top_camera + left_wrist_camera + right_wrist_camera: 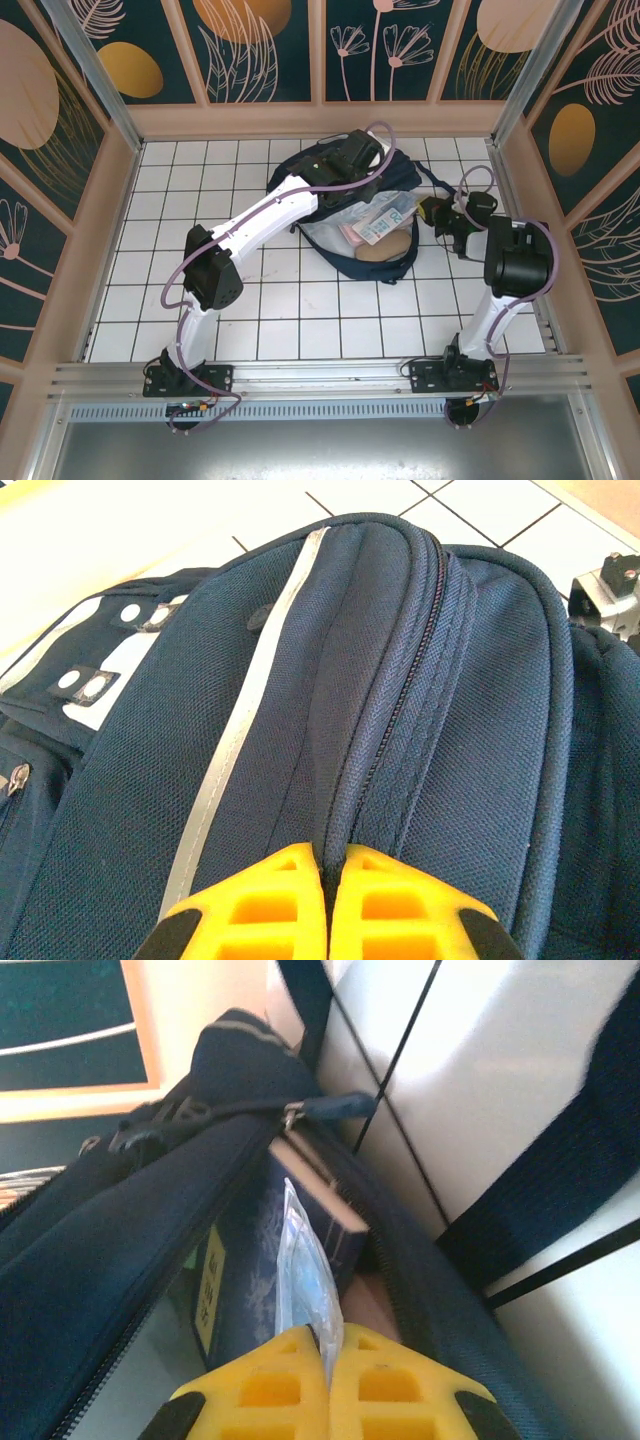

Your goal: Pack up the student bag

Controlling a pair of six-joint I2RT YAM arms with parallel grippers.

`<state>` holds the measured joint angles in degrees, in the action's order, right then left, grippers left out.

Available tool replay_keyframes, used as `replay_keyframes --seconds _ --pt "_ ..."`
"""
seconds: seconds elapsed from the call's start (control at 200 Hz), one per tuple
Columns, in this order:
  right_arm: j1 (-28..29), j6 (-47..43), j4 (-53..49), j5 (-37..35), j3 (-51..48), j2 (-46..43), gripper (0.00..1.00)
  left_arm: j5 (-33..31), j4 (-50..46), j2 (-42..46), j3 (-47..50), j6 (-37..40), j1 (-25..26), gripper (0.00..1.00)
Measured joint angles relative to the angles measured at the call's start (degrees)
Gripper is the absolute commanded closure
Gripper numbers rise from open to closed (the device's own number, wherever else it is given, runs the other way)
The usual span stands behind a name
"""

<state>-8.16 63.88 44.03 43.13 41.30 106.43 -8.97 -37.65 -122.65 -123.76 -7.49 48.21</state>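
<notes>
**Item:** student bag (402, 180), navy, lying open at the far centre of the tiled bench (300, 320).
**Left gripper** (327, 865): clenched on a fabric fold beside the zip.
**Right gripper** (328, 1345): pinching a clear plastic packet (305, 1280) at the bag's mouth, against a navy booklet (245, 1260).
**Step, judged:** seating contents.
**Next:** push the packet deeper, then let go.
**Obstructions:** the booklet's edge, the zip pull (335, 1108) and a loose strap (560, 1190) at right.

Overhead, wrist close-ups: shared student bag (470, 730)
</notes>
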Motion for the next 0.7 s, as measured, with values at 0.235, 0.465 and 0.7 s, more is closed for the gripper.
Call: replay_keyframes --seconds 0.235,0.465,0.7 --pt "9.6 2.5 -0.3 -5.2 0.1 -3.2 1.0 0.0 -0.1 0.0 0.0 -0.5 0.0 1.0" --pt "16.3 3.7 -1.2 -9.4 2.2 -3.1 0.65 0.0 0.0 0.0 0.0 -0.8 -0.1 1.0" --pt "16.0 -3.0 -12.2 -12.8 2.7 -8.6 0.46 1.1 1.3 0.2 2.1 -1.3 0.0 1.0"
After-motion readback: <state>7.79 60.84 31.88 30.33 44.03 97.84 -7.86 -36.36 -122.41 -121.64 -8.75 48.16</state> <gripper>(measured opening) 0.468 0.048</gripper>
